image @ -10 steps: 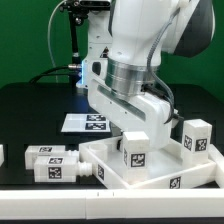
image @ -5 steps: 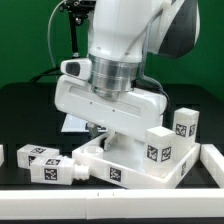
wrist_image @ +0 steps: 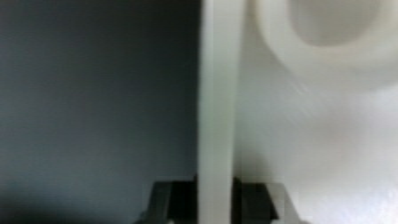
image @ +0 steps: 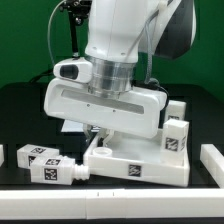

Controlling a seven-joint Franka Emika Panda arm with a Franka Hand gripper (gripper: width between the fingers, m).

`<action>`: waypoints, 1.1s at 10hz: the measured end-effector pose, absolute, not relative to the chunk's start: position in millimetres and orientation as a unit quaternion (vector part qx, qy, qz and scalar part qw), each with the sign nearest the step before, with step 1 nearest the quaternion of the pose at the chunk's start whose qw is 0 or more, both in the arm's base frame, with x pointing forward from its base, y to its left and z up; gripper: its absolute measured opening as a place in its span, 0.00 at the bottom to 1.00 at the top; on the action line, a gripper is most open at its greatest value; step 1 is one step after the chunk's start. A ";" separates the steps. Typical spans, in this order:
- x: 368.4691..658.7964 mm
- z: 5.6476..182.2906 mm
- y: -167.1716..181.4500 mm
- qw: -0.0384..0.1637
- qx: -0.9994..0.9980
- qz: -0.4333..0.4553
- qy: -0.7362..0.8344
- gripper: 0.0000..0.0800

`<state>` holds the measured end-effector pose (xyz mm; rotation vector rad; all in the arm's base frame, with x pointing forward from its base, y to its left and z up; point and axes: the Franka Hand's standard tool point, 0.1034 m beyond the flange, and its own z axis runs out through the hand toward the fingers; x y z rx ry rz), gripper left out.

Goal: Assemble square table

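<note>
1. Black worktop (image: 28,112) and a green backdrop frame the scene, and the arm's bulk fills the middle of the exterior view.
2. The end effector (image: 95,136) reaches down onto one edge of the square slab (image: 140,166). The slab lies flat below it and stretches away toward the exterior view's right.
3. In the wrist view the end effector (wrist_image: 217,200) is all but closed. The slab's thin raised rim (wrist_image: 217,100) is pinched between the dark pads (wrist_image: 173,200), and a corner hole (wrist_image: 329,30) shows beyond.
4. This grip makes sense. The slab looks too wide to span, so the rim is probably the only handle for sliding or turning it.
5. Two upright legs (image: 175,140) stand at the slab's side far from the end effector. I cannot tell whether they are screwed in.
6. Two loose legs (image: 45,166) lie on their sides toward the exterior view's left of the end effector, just beside the slab's corner, likely awaiting their turn.
7. A long white bar (image: 212,160) sits in front of the slab.
</note>
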<state>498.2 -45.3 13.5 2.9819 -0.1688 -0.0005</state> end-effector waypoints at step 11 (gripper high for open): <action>550.7 28.3 -39.1 0.133 0.932 0.005 0.338 0.08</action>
